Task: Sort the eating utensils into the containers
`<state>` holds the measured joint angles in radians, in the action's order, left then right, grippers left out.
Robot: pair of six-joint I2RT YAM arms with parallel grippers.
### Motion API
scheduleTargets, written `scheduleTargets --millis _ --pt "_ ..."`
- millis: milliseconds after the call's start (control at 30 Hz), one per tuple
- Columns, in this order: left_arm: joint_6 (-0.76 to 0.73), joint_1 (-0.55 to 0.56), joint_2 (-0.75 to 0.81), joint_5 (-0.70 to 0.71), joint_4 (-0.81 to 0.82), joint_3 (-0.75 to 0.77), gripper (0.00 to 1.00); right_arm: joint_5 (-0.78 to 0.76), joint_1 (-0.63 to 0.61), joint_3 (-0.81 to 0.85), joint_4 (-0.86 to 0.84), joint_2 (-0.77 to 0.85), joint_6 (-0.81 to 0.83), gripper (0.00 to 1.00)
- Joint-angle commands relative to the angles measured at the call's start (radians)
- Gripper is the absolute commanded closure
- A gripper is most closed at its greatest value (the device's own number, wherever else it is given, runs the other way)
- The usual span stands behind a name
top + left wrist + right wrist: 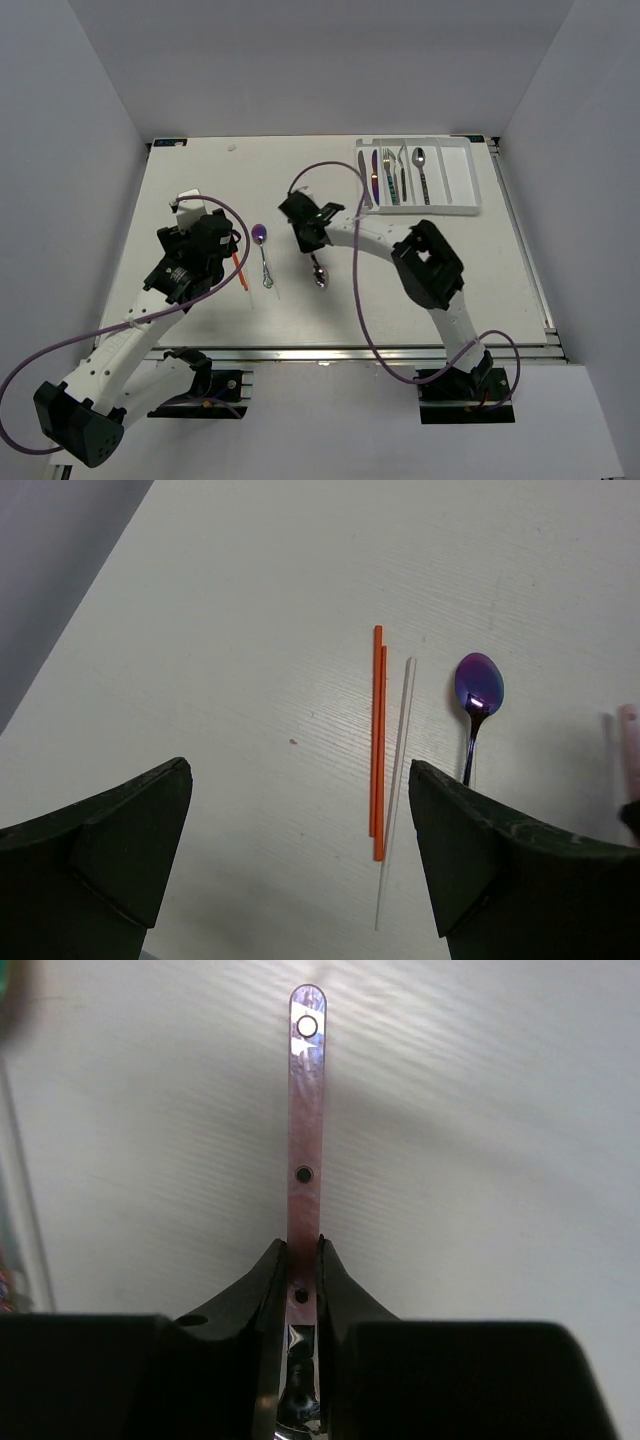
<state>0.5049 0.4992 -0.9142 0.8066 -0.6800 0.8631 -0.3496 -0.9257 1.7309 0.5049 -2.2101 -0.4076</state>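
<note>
I see my right gripper (303,1260) pinching the pink spoon (306,1110) by its handle at mid-table, well apart from the tray (465,178). My left gripper (298,770) hangs spread wide over the orange chopsticks (377,740), beside the purple spoon (478,685).

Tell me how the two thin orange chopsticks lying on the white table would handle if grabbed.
The orange chopsticks look straight and slim, so probably stiff and light. Lying flat on the smooth white table, they may slip or roll apart, nudging the pale chopstick alongside.

Tray (458,180) at table's (200,180) far right, cutlery (395,175) in its left compartments, chopsticks (378,745) left of spoon (478,685), utensil (305,1110) further right
</note>
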Motion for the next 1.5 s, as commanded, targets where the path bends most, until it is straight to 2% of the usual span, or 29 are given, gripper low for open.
scheduleTargets --millis 0,33,100,133,200,233,300,333,433,567,733,833,1000,1033,1067,1133,1167,1233,1267,1433,1467 --pt "-0.005 -0.005 0.011 -0.007 0.005 0.005 0.02 0.033 0.114 -0.071 -0.063 0.208 0.056 0.95" --pt "-0.005 -0.005 0.011 -0.009 0.007 0.004 0.02 0.044 0.179 -0.092 -0.078 0.274 0.073 0.95" --pt "-0.005 -0.005 0.011 -0.010 0.007 0.005 0.02 0.061 0.256 -0.125 -0.095 0.317 0.139 0.95" --pt "-0.006 -0.005 0.012 -0.010 0.008 0.004 0.02 0.063 0.337 -0.119 -0.089 0.334 0.162 0.95" --pt "-0.006 -0.005 0.014 -0.015 0.008 0.007 0.02 0.089 0.422 -0.087 -0.097 0.331 0.229 0.96" --pt "-0.006 -0.005 0.015 -0.017 0.010 0.004 0.02 0.096 0.503 -0.058 -0.091 0.295 0.286 0.96" --pt "-0.009 -0.005 0.017 -0.020 0.011 0.004 0.02 0.129 0.580 0.027 -0.044 0.232 0.331 0.99" --pt "-0.009 -0.005 0.017 -0.021 0.011 0.004 0.02 0.132 0.646 0.155 -0.011 0.148 0.358 1.00" --pt "-0.011 -0.005 0.012 -0.026 0.017 0.002 0.02 0.143 0.732 0.406 0.069 -0.009 0.401 1.00" --pt "-0.017 -0.005 -0.011 -0.038 0.020 0.001 0.02 0.136 0.778 0.527 0.034 -0.108 0.501 1.00" --pt "-0.019 -0.005 -0.041 -0.040 0.020 0.004 0.02 0.124 0.794 0.496 -0.094 -0.157 0.530 1.00" --pt "-0.019 -0.005 -0.060 -0.037 0.020 0.005 0.02 0.116 0.794 0.525 -0.082 -0.204 0.536 1.00" --pt "-0.019 -0.007 -0.080 -0.034 0.019 0.007 0.02 0.113 0.800 0.480 -0.115 -0.206 0.529 1.00" --pt "-0.019 -0.008 -0.084 -0.034 0.019 0.007 0.02 0.113 0.801 0.481 -0.114 -0.204 0.526 0.97" --pt "-0.019 -0.008 -0.084 -0.035 0.019 0.007 0.02 0.115 0.803 0.478 -0.112 -0.203 0.524 0.84" --pt "-0.019 -0.008 -0.086 -0.035 0.017 0.007 0.02 0.103 0.806 0.470 -0.106 -0.192 0.515 0.69" --pt "-0.019 -0.008 -0.086 -0.035 0.017 0.007 0.02 0.095 0.804 0.469 -0.106 -0.188 0.510 0.49" --pt "-0.019 -0.010 -0.084 -0.035 0.019 0.007 0.02 0.090 0.806 0.461 -0.092 -0.166 0.509 0.29" --pt "-0.019 -0.010 -0.083 -0.035 0.019 0.007 0.02 0.080 0.804 0.463 -0.086 -0.157 0.497 0.11" --pt "0.000 -0.011 -0.097 -0.041 0.004 0.019 0.02 0.072 0.788 0.424 -0.025 -0.015 0.415 0.11" --pt "0.026 -0.011 -0.103 -0.064 0.005 0.028 0.02 0.089 0.782 0.374 -0.005 0.021 0.385 0.11"
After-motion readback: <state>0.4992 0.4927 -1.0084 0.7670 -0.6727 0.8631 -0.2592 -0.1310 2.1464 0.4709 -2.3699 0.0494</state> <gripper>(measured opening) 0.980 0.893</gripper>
